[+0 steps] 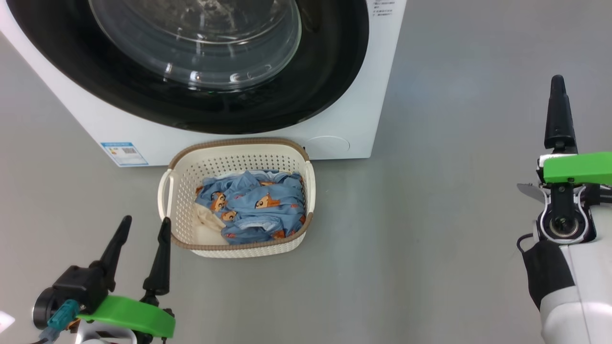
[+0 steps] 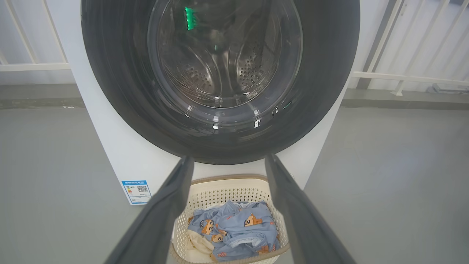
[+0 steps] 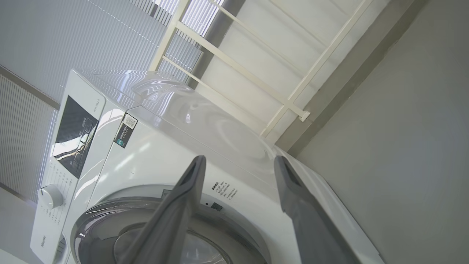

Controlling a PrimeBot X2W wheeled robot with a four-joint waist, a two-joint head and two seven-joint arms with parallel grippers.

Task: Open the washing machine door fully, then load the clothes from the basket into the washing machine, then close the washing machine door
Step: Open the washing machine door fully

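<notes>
Floor (image 1: 430, 239): plain grey and smooth, under everything in the scene.
Left gripper (image 1: 146, 220): low at the near left, its two dark fingers spread apart and pointing towards the washer. One fingertip sits just beside the basket's near left corner. In its wrist view the gripper (image 2: 229, 158) frames the basket between its fingers.
Right gripper (image 1: 557, 83): at the far right, well apart from the basket and turned side-on, so one finger shows in the head view. In its wrist view the gripper (image 3: 240, 159) has its fingers spread apart, aimed at the washer's upper front.
Basket (image 1: 191, 167): cream perforated plastic with a brown rim, standing on the floor just before the washer.
Clothes (image 1: 258, 205): a crumpled light blue garment with orange-brown animals fills most of the basket, and a cream cloth (image 1: 208, 222) lies at its near left.
Washing machine (image 1: 373, 95): white front-loader with a blue energy label (image 1: 123, 153) at its lower left.
Washing machine door (image 1: 334, 71): glossy black ring with a bulging glass window, shut against the front. The steel drum (image 2: 220, 73) shows through the glass.
Background: a white railing (image 3: 256, 84) stands behind the washer.
</notes>
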